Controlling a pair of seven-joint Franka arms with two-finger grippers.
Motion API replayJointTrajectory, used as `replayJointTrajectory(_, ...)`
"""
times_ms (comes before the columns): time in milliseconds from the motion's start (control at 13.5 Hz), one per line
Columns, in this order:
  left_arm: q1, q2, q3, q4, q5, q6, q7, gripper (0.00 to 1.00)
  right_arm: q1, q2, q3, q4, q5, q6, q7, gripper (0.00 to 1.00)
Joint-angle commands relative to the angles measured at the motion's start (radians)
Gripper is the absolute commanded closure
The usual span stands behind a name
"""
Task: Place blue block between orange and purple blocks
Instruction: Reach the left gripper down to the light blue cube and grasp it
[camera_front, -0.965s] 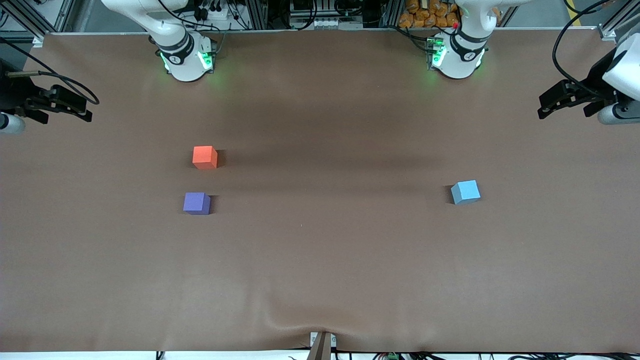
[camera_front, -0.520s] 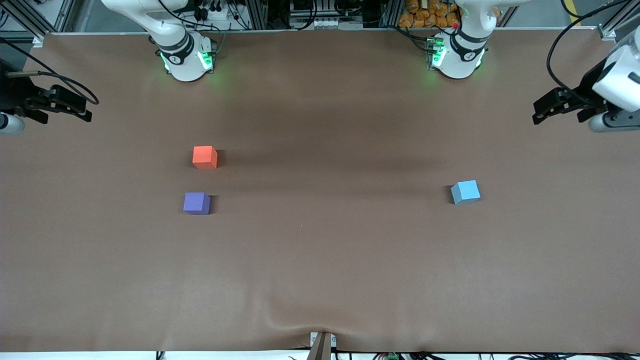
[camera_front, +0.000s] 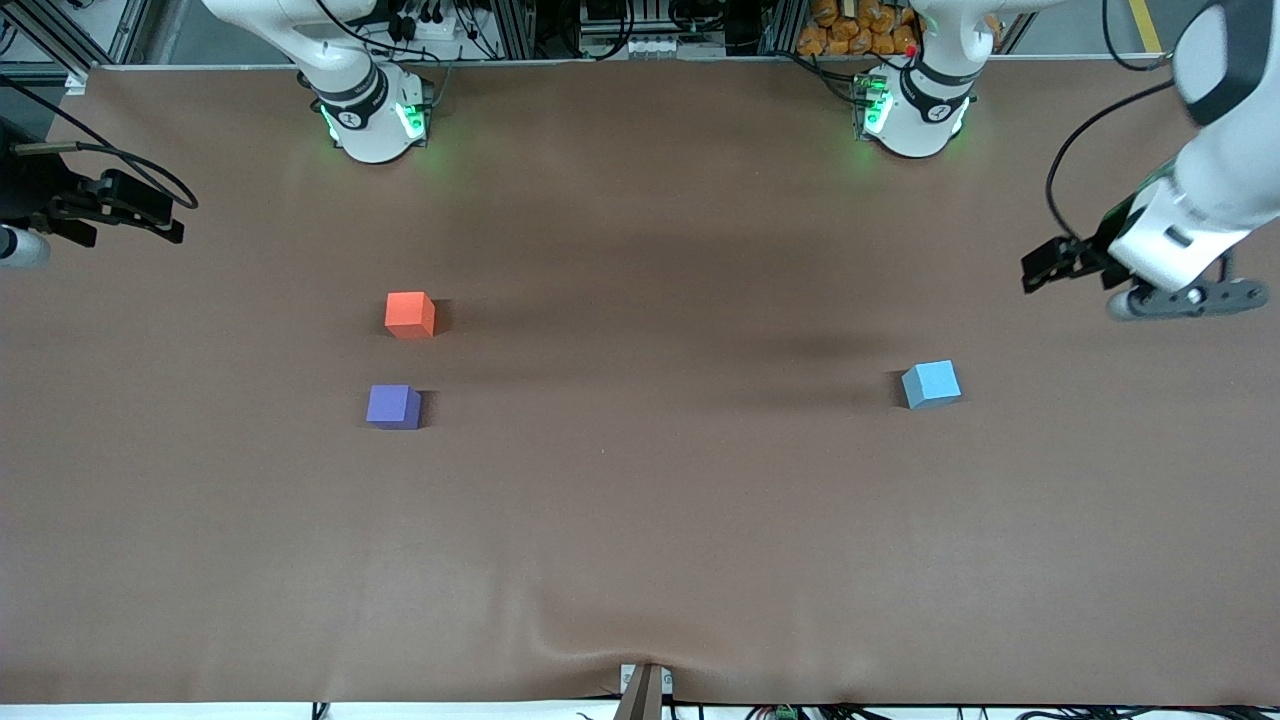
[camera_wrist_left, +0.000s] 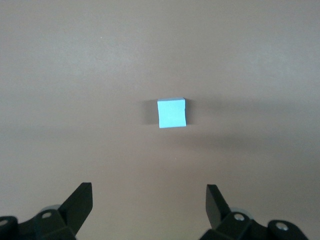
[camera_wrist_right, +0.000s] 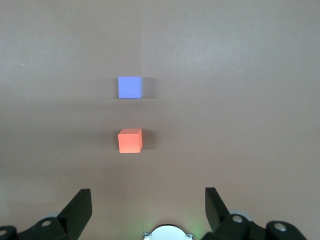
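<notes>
Brown matting covers the whole table (camera_front: 640, 560), with a small ripple at the edge nearest the front camera. I take the blue block (camera_front: 931, 384) as my landmark: it sits flat on the mat toward the left arm's end, slightly skewed to the table edges. The orange block (camera_front: 409, 314) and purple block (camera_front: 393, 406) lie well apart from it, toward the right arm's end, the orange one farther from the front camera, with a narrow strip of bare mat between them.

My left gripper (camera_wrist_left: 149, 205) hangs in the air with its fingers spread wide and empty, not yet over the blue block. My right gripper (camera_wrist_right: 148, 205) waits at its own end, also spread and empty.

My worries from here: I judge the block's skew could make the fingers catch a corner and spin it rather than clamp flat faces. The gap between orange and purple looks barely roomier than one cube, so a slightly off placement could shove either neighbour aside.
</notes>
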Motion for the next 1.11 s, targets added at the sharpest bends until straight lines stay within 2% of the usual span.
replayJointTrajectory(0,0.009,0.002,-0.006,-0.137,-0.009,0.158,0.015,0.0,-0.001,0.006,-0.002,0.014,0.006,-0.014,-0.008,0.0)
replayJointTrajectory(223,0.01,0.065,-0.006,-0.267,-0.009,0.396,0.016,0.0,0.001,0.006,-0.002,0.014,0.004,-0.014,-0.008,0.0)
replayJointTrajectory(371,0.013,0.137,-0.006,-0.309,-0.009,0.529,0.015,0.0,0.002,0.006,-0.002,0.014,0.006,-0.014,-0.008,0.0)
replayJointTrajectory(817,0.029,0.292,-0.009,-0.329,-0.023,0.7,-0.007,0.0,0.004,0.006,-0.002,0.014,0.006,-0.017,-0.008,0.0)
replayJointTrajectory(1039,0.023,0.331,-0.011,-0.326,-0.022,0.729,-0.007,0.0,0.002,0.006,-0.002,0.014,0.006,-0.017,-0.008,0.0)
